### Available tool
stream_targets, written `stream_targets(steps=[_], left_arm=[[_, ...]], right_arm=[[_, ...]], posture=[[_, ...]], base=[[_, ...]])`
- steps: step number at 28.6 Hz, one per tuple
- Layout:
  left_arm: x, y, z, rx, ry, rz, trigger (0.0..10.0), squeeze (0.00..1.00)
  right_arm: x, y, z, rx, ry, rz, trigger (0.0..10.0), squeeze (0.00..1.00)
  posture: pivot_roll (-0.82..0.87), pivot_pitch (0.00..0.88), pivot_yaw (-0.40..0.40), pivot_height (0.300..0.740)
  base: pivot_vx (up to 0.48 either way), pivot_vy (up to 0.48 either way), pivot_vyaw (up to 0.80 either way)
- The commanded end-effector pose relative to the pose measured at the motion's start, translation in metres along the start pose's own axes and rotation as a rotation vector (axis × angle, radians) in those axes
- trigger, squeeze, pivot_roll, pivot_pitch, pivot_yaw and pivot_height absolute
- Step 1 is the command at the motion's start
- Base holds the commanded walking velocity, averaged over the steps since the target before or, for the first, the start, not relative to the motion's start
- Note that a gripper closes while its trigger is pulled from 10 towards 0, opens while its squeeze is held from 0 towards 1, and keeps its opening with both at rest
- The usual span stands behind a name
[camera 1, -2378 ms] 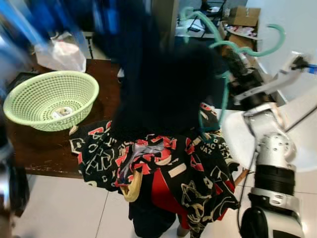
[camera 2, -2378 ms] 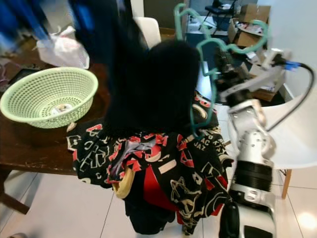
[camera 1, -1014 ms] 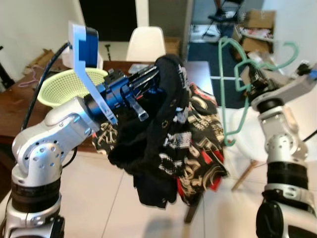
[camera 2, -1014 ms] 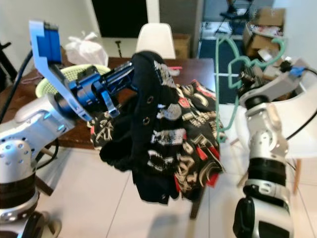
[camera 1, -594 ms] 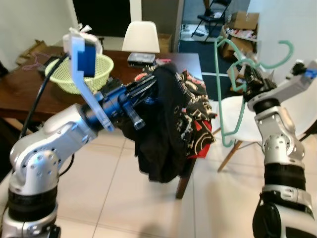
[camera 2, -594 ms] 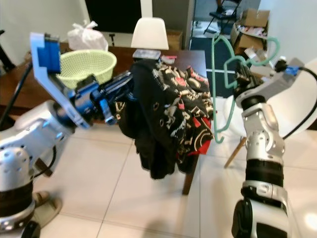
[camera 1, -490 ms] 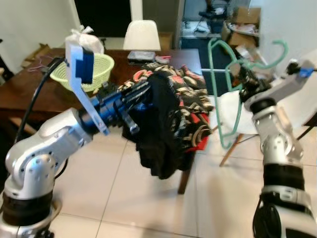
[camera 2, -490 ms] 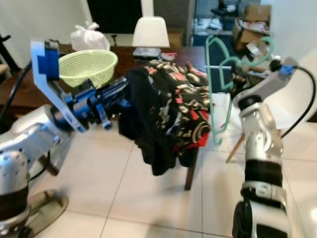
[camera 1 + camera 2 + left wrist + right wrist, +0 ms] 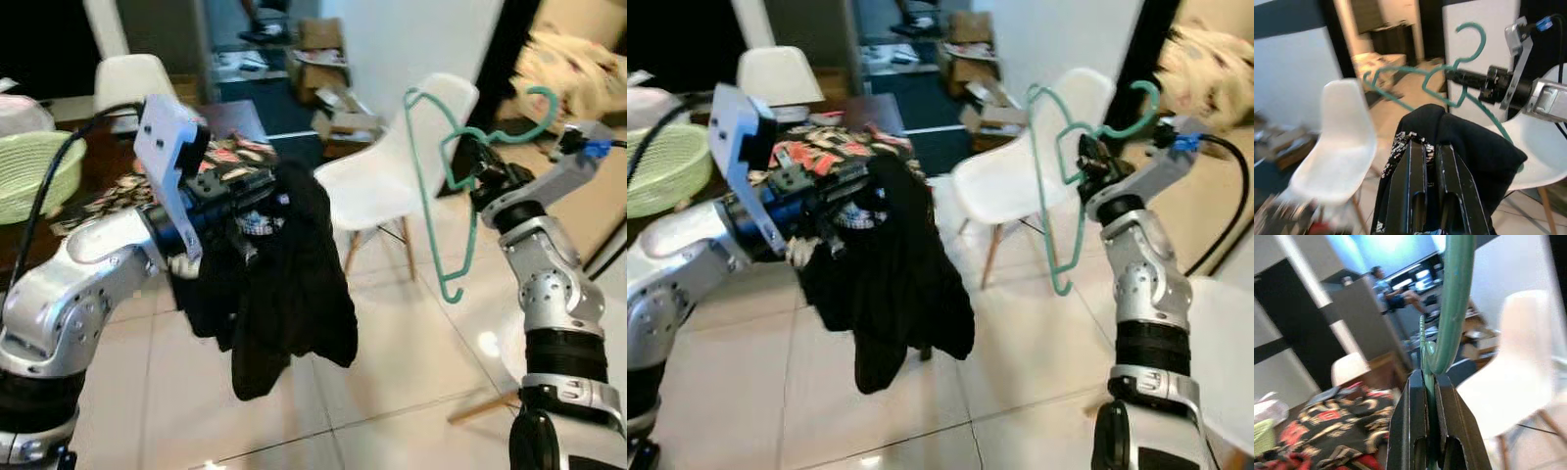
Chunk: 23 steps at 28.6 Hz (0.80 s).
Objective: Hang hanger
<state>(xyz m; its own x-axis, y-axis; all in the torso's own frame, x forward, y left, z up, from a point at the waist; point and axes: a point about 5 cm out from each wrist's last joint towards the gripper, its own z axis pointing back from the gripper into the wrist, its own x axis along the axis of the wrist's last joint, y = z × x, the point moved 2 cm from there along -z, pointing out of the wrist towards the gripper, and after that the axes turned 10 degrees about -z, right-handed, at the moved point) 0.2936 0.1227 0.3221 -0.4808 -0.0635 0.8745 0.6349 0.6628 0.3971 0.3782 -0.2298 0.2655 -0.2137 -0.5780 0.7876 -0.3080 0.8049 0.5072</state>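
Both hands full – hanger up, clothes dangling

Right end effector [image 9: 468, 162] clenched on green hanger [image 9: 441, 211]; left end effector [image 9: 1426, 161] grasping black garment [image 9: 289, 294] beside it – could slip mid-walk.

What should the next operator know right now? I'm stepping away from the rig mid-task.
Left gripper: jaws shut on the black garment, held up off the floor.
Right gripper: jaws shut on the green hanger, held up beside the white chair.
Patterned shirt lies on the dark table behind, next to a green basket.
Done: both items in hand.
Left: the hanger is not yet hung, and the garment is not on it.
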Motion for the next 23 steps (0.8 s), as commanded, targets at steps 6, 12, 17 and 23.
stream_targets(steps=[6,12,17,23], left_arm=[[0.024,0.017,-0.001,0.04,-0.077,-0.102,10.0,0.0],[0.027,0.019,0.004,-0.017,-0.077,-0.146,10.0,0.0],[0.031,0.032,0.012,-0.114,-0.066,-0.17,10.0,0.0],[0.029,0.06,0.012,-0.153,-0.053,-0.088,10.0,0.0]], right_arm=[[0.002,0.014,0.003,0.104,0.005,-0.017,10.0,0.0],[0.016,0.016,0.008,0.181,-0.029,-0.053,10.0,0.0],[0.06,0.004,0.045,0.397,-0.073,-0.037,10.0,0.0],[0.08,-0.004,0.11,0.581,0.094,0.139,10.0,0.0]], posture=[[0.01,0.006,-0.01,0.74],[0.02,0.007,-0.011,0.74],[0.02,0.018,-0.013,0.74],[0.01,0.032,0.01,0.74]], base=[[0.0,0.0,-0.78],[0.0,0.0,-0.52],[0.0,0.0,0.0],[0.0,0.0,0.0]])
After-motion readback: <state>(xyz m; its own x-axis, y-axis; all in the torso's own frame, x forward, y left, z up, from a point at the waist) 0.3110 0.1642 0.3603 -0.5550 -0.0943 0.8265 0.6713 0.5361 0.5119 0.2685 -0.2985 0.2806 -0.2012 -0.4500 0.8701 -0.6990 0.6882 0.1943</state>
